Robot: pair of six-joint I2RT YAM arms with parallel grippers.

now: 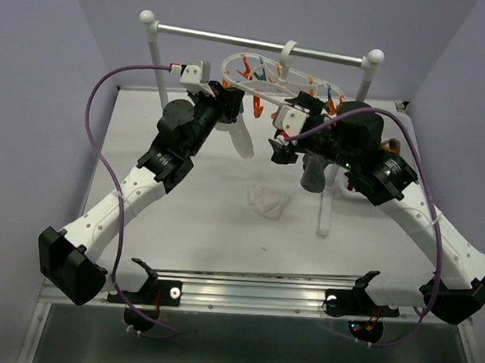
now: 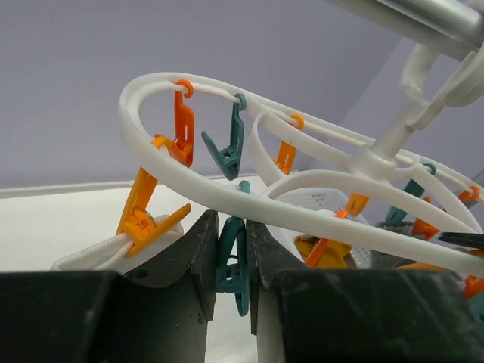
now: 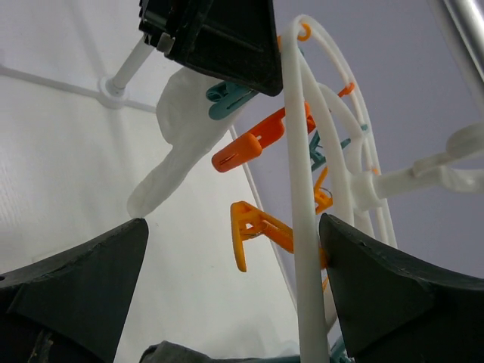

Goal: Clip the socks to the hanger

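Table (image 1: 206, 245) with the rail stand (image 1: 259, 43) at the back. The hanger (image 2: 374, 155) is hooked on it, long axis left-right along the rail. One white sock (image 1: 244, 136) dangles from the hanger's left end, and a crumpled sock (image 1: 268, 201) lies mid-table. Left gripper (image 2: 231, 242) is clamped on a teal clip (image 2: 229, 266), right gripper (image 3: 234, 242) gapes around the rim.

White counter (image 1: 214, 246), seen from above: a crumpled white sock (image 1: 267, 202) lies near its middle. A metal rail stand (image 1: 259, 43) with white ball-topped posts stands along the far side, one white foot (image 1: 326, 215) stretching forward just right of the sock. An aluminium strip (image 1: 260, 291) lines the near edge.
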